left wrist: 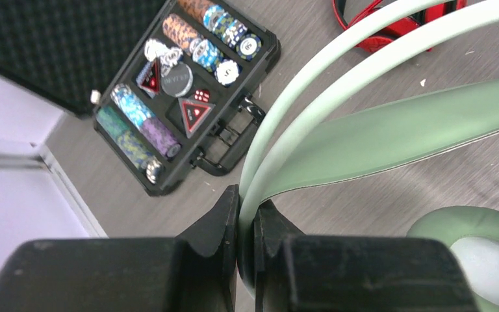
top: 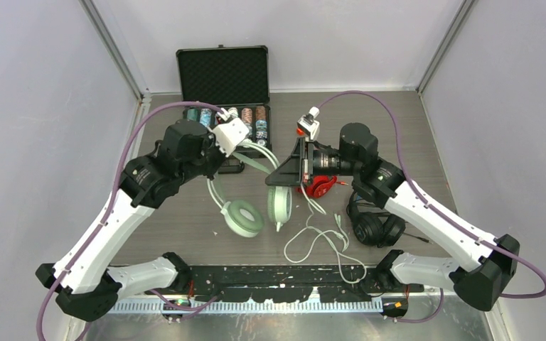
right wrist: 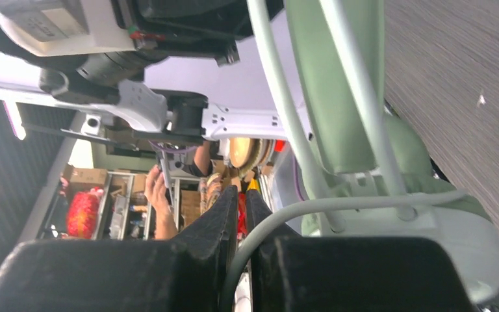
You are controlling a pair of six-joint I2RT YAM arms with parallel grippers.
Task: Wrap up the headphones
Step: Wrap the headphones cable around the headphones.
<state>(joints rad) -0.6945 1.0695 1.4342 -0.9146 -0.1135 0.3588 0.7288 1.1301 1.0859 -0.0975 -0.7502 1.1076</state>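
While my left hand (left wrist: 247,203) pinched the mint headphones (left wrist: 390,133) by the band, my right hand (right wrist: 240,195) nipped their cable (right wrist: 364,201); I judged steady tension would wind it neatly.

An open black poker-chip case (top: 222,74) sits at the far edge of the grey wood-grain table (top: 426,142), left of centre, its foam-lined lid raised. Its tray holds rows of coloured chips (left wrist: 130,107), red dice (left wrist: 201,95) and a round dealer button (left wrist: 177,81).
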